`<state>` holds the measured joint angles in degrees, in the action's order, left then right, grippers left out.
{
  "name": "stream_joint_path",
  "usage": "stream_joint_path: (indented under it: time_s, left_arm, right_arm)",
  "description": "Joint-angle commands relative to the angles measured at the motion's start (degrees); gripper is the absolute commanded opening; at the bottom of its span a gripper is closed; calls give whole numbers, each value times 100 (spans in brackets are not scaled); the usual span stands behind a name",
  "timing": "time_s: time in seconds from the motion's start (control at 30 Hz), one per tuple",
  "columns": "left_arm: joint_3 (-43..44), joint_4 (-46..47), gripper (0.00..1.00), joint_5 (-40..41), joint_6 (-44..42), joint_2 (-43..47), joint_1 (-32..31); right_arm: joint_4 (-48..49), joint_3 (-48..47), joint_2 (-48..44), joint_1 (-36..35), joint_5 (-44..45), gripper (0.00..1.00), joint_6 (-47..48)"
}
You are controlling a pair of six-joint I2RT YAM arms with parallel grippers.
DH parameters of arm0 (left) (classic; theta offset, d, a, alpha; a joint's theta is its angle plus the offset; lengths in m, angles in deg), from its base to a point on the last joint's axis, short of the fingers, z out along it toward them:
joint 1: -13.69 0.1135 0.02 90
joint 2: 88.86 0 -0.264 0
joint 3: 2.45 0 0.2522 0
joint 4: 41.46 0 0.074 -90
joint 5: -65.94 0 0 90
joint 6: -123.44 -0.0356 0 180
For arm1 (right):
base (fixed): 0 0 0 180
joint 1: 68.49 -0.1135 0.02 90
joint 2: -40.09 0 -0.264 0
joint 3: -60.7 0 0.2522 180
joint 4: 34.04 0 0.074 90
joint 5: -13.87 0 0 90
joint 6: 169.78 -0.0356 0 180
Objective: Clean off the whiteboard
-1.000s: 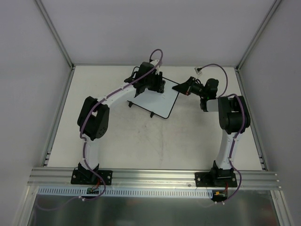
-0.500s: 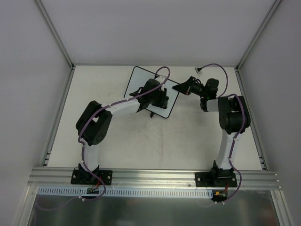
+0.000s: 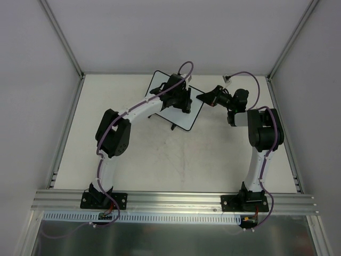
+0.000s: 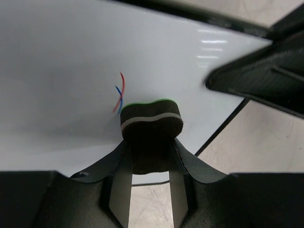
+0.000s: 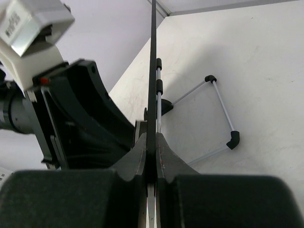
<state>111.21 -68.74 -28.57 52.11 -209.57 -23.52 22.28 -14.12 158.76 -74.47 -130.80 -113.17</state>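
Contact, as far as we can see: left gripper (image 4: 151, 142) is clamped on a little black eraser (image 4: 151, 122), its pad against the board (image 4: 61, 71) right beside some red and blue marks (image 4: 119, 92). Board's tilted up at the far middle of the table (image 3: 160, 160), and we've got the right gripper (image 5: 151, 147) pinched tight on its right edge. Its wire stand (image 5: 232, 140) sticks out the back.

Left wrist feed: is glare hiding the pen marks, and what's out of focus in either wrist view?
Left wrist: glare streaks sit at the upper right of the whiteboard, clear of the red and blue pen marks, which are readable; the eraser is crisp, the left gripper soft. Right wrist: the right gripper, clamped on the board's edge, is blurred; the wire stand behind is sharp.
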Motion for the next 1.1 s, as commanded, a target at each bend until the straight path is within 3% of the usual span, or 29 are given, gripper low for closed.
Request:
stream_joint_path:
  time_s: [0.0, 0.47, 0.7, 1.07]
  left_arm:
    - [679, 464, 0, 478, -215, -287, 477]
    - [1840, 60, 0, 495, -391, -515, 873]
    - [1665, 51, 0, 205, -251, -463, 830]
    - [1164, 244, 0, 416, -198, -129, 268]
  right_arm:
    - [1455, -29, -494, -272, -1159, 0, -300]
    - [1464, -64, -442, -290, -1177, 0, -335]
    - [1464, -91, -424, -272, -1186, 0, -335]
    - [1464, -82, -415, -272, -1151, 0, -344]
